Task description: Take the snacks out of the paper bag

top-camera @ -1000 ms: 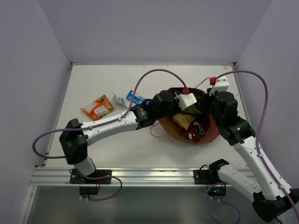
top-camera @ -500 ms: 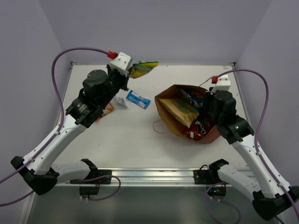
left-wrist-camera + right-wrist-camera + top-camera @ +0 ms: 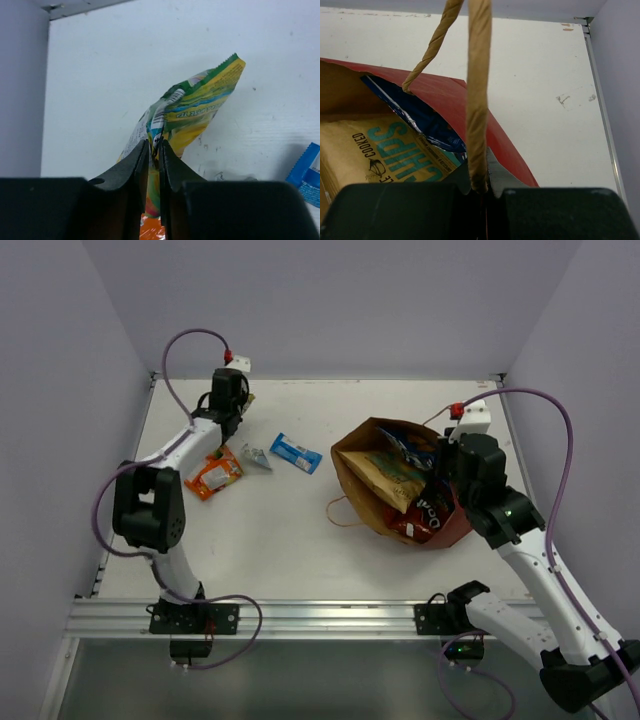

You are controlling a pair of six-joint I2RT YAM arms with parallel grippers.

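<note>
The paper bag [image 3: 362,472] lies open on its side at the right, red outside [image 3: 495,135]. In it show a tan bag with teal print [image 3: 395,475], a blue foil bag [image 3: 405,445] and a red chip bag [image 3: 425,515]. My right gripper [image 3: 481,185] is shut on the bag's twisted-paper handle [image 3: 477,100] at its far side. My left gripper [image 3: 155,150] is shut on a green-yellow packet [image 3: 190,110], low over the table's back left [image 3: 232,400]. An orange pack [image 3: 212,471], a small silvery pack [image 3: 256,457] and a blue pack [image 3: 297,453] lie on the table.
The white table [image 3: 260,530] is walled at the back and both sides. The left wall [image 3: 22,90] is close beside my left gripper. The bag's other loop handle [image 3: 340,512] lies on the table to the left of the bag. A metal rail [image 3: 300,615] runs along the near edge.
My left arm has left the bag mouth with the green-yellow packet and swung it to the back left corner, lower now. The right gripper keeps its hold on the handle.
</note>
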